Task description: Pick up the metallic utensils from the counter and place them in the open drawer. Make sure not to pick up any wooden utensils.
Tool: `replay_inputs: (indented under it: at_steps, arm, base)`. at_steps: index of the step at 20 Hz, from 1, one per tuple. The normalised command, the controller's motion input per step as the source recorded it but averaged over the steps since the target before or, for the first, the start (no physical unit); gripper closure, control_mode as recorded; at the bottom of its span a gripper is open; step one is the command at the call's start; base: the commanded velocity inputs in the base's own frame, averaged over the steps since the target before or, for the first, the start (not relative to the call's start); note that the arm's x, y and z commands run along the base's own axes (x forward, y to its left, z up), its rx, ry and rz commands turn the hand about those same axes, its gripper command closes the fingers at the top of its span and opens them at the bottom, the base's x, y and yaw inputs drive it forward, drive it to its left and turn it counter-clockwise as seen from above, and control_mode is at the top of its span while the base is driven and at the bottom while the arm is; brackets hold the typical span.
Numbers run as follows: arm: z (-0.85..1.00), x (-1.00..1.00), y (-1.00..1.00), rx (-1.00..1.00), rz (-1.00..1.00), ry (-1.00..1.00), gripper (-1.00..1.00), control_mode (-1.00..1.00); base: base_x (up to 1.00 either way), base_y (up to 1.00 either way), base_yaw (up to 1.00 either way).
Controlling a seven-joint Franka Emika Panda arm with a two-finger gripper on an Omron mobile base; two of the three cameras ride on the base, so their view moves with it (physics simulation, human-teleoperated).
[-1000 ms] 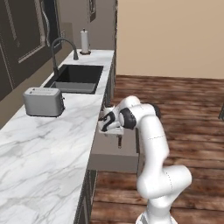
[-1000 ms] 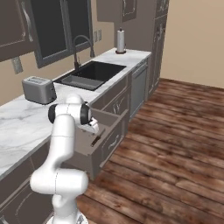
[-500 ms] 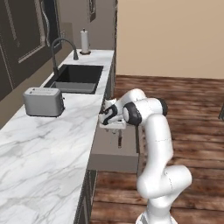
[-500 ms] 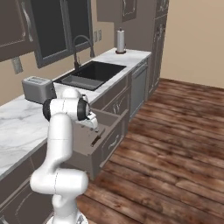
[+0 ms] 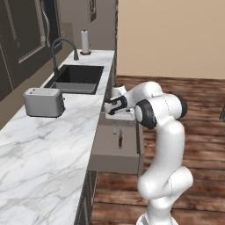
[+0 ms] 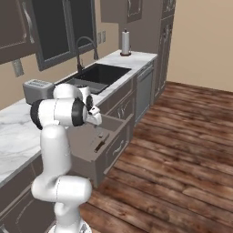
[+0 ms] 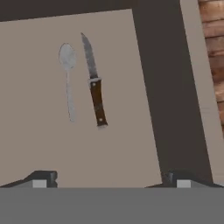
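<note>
End effector (image 5: 108,107) raised from open drawer (image 5: 115,151), drawn back, still above it.

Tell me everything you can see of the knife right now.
The knife is slim, with a dark handle, a pale cap at its butt and a dull grey, pointed blade that looks metallic. It lies flat on the floor of the open drawer, beside the spoon, roughly parallel and not touching it. Nothing grips it.
</note>
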Motion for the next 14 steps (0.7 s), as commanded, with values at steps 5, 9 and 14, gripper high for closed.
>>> replay_inputs:
  at_steps: [5, 9, 14]
  arm:
    - [1.0, -0.62, -0.47, 0.02, -0.03, -0.07, -1.0, -1.0]
    - [0.86, -0.99, -0.63, 0.14, -0.02, -0.2, -1.0, -1.0]
    - [0.91, -1.0, -0.33, 0.08, -0.03, -0.2, -1.0, -1.0]
  base:
    - [0.0, 0.0, 0.0]
    - [0.0, 0.0, 0.0]
    - [0.0, 0.0, 0.0]
